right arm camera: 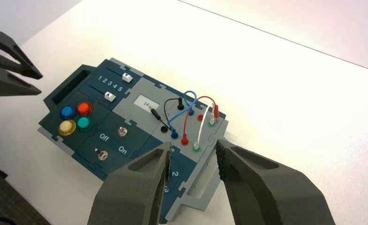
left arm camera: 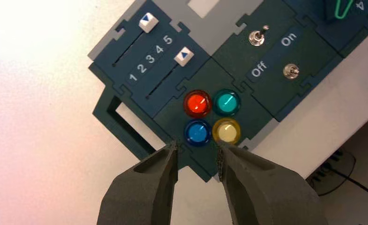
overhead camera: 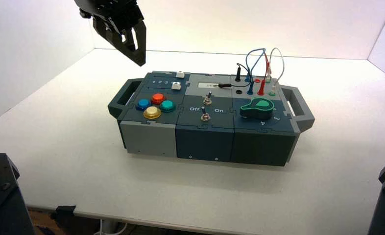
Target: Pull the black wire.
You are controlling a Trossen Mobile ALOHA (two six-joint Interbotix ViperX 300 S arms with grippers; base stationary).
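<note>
The black wire (overhead camera: 228, 84) is on the box's back right panel. One black plug (overhead camera: 238, 73) stands upright in a socket. The other plug (overhead camera: 225, 85) lies loose on the grey panel beside an empty black socket (overhead camera: 238, 91). In the right wrist view the wire (right arm camera: 169, 104) loops from the standing plug (right arm camera: 180, 104) to the loose plug (right arm camera: 155, 112). My left gripper (overhead camera: 134, 49) hangs open and empty high above the box's left end, over the coloured buttons (left arm camera: 212, 117). My right gripper (right arm camera: 194, 150) is open and empty, high up, off beyond the box's front right; it is out of the high view.
The box (overhead camera: 205, 142) has a handle at each end. Blue (overhead camera: 252, 58), red (overhead camera: 266, 66) and white (overhead camera: 280, 61) leads stand plugged in beside the black one. A green knob (overhead camera: 256, 107), two toggle switches (overhead camera: 206, 106) and two sliders (left arm camera: 165, 40) lie on top.
</note>
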